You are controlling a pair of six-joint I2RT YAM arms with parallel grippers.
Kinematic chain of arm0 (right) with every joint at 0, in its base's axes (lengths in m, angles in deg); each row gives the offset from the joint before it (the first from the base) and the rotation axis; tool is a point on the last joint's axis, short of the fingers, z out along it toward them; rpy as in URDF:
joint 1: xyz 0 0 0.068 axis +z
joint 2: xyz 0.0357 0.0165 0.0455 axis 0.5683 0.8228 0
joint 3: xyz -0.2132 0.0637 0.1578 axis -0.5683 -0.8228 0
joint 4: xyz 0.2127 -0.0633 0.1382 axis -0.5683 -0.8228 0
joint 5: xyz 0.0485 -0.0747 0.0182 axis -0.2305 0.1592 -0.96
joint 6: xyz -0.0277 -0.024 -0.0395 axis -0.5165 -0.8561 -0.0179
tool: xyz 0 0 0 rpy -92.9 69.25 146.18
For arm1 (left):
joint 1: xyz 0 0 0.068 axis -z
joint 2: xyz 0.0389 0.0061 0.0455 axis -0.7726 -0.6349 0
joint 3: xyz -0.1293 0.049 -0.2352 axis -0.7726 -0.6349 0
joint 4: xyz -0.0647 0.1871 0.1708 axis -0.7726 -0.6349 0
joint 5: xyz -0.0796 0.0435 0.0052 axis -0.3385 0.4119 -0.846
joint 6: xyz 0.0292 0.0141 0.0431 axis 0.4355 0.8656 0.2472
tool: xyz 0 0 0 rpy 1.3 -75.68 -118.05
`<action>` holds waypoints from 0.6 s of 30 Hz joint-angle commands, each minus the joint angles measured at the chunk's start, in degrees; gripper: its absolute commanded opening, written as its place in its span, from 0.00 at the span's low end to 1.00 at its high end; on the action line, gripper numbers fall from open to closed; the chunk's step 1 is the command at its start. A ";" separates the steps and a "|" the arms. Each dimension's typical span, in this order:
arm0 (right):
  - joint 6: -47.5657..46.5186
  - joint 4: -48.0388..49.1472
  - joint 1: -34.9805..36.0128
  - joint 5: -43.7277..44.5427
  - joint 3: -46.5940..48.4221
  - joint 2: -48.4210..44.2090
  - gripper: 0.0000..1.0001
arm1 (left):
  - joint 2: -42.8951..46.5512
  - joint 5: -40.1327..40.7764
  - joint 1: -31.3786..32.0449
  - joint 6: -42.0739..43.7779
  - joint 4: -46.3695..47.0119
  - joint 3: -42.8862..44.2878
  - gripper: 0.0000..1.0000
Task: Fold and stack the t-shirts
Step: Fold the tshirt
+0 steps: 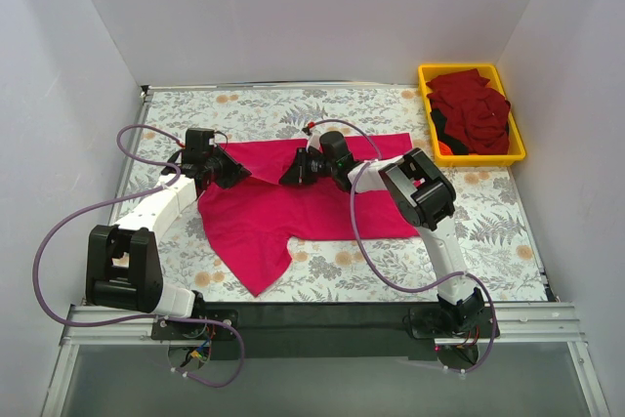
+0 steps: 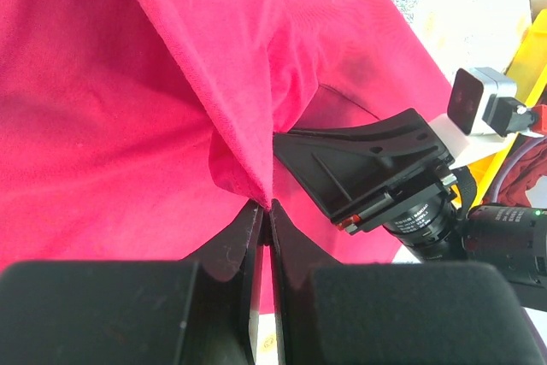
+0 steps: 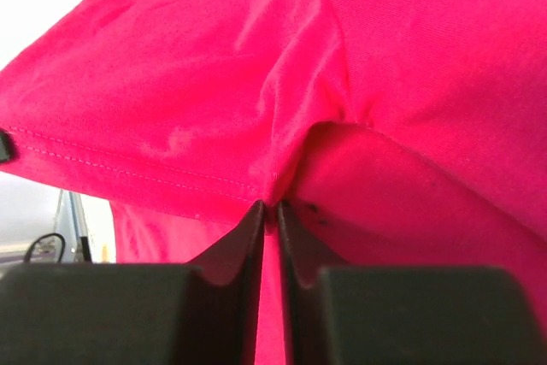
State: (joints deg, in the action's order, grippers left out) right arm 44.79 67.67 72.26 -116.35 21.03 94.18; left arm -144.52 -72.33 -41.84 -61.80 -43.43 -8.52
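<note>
Left gripper (image 1: 232, 171) and right gripper (image 1: 293, 175) each pinch the sleeve hem of the bright magenta-pink cloth t-shirt (image 1: 312, 212), mid-frame on the floral counter (image 1: 488, 231). It's held raised only at the left gripper, probably to fold forward.

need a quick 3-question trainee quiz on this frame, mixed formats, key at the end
1. True or false: the left gripper and right gripper are both shut on the magenta t-shirt.
2. The crimson t-shirts are: A) held by the right gripper, B) in the yellow bin, C) draped over the left arm.
3. How many t-shirts are out on the table?
Key: 1 true; 2 B; 3 one.
</note>
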 commanded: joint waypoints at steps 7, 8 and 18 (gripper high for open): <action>-1.36 2.42 -0.18 -0.04 -0.30 -3.88 0.01 | 3.40 1.08 0.12 1.13 -0.68 -0.96 0.08; -1.27 2.33 -0.53 -0.04 -0.65 -4.41 0.01 | 3.40 1.69 0.12 1.39 -0.77 -1.05 0.08; -0.30 -1.97 -2.65 -2.50 -2.77 -8.28 0.01 | 3.75 3.28 0.04 1.40 -1.12 -5.00 0.08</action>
State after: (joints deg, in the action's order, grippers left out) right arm 44.79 66.80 70.18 -117.24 18.17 88.98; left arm -143.25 -70.28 -41.84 -60.68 -43.71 -12.13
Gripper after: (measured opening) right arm 0.019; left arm 0.085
